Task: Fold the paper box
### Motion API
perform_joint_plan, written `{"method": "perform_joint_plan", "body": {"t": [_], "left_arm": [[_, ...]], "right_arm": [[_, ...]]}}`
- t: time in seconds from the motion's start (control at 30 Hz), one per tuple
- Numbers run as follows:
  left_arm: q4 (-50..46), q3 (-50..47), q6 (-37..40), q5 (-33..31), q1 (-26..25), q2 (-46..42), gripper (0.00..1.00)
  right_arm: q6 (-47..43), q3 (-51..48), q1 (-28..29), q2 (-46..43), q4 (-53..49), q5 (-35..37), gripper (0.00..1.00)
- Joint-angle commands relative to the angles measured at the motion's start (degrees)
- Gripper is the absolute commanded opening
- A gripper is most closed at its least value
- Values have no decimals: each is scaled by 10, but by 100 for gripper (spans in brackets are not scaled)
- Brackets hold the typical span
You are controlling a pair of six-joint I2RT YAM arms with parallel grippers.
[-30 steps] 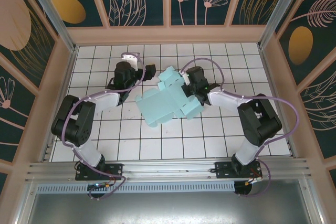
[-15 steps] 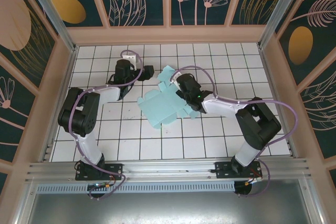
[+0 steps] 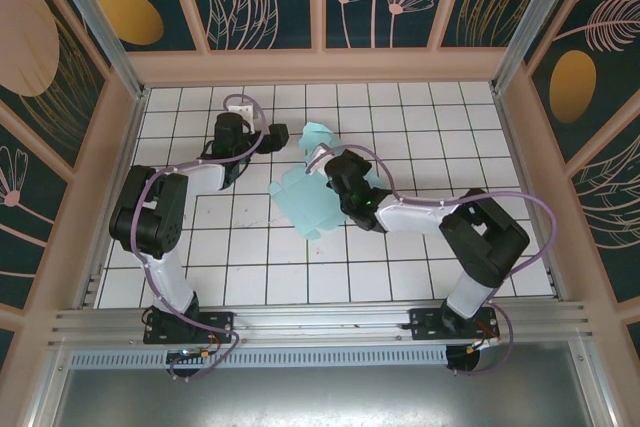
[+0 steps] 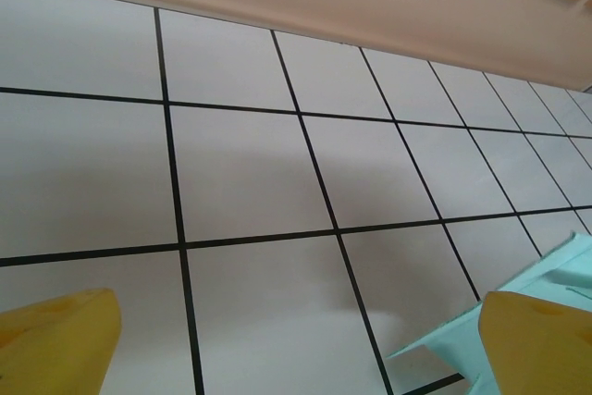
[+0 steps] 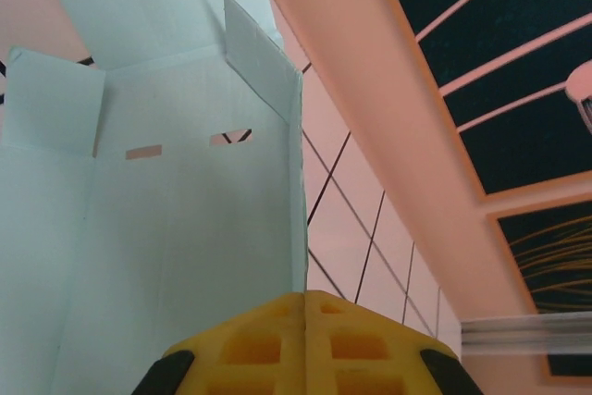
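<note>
The paper box (image 3: 300, 199) is a pale aqua card cut-out with flaps, standing partly raised on the white tiled floor at mid-table. My right gripper (image 3: 328, 165) holds its right edge from above. In the right wrist view the yellow fingers (image 5: 250, 349) are pressed together with the card's edge between them, and the box's panels and flaps (image 5: 166, 219) rise ahead. My left gripper (image 3: 278, 136) sits just left of the box's upper flap. Its yellow fingertips (image 4: 55, 339) stand wide apart with bare tile between them, and a corner of the box (image 4: 444, 358) lies by the right fingertip.
Pink frame walls enclose the floor: the back wall (image 3: 320, 65) lies a few tiles behind the box and the side walls (image 3: 118, 177) stand left and right. Open tiles (image 3: 300, 277) stretch between the box and the arm bases.
My right gripper has moved left with the box, which went from lying spread flat to partly raised and narrower. My left gripper has lowered and shifted slightly left, away from the upper flap.
</note>
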Motion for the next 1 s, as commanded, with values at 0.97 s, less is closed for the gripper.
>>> {"method": "perform_joint_plan", "body": {"t": [0.97], "left_arm": [[-136,190,19,119,42,158,76]], "right_arm": [[-217,-50,37,105,285,29,0]]}}
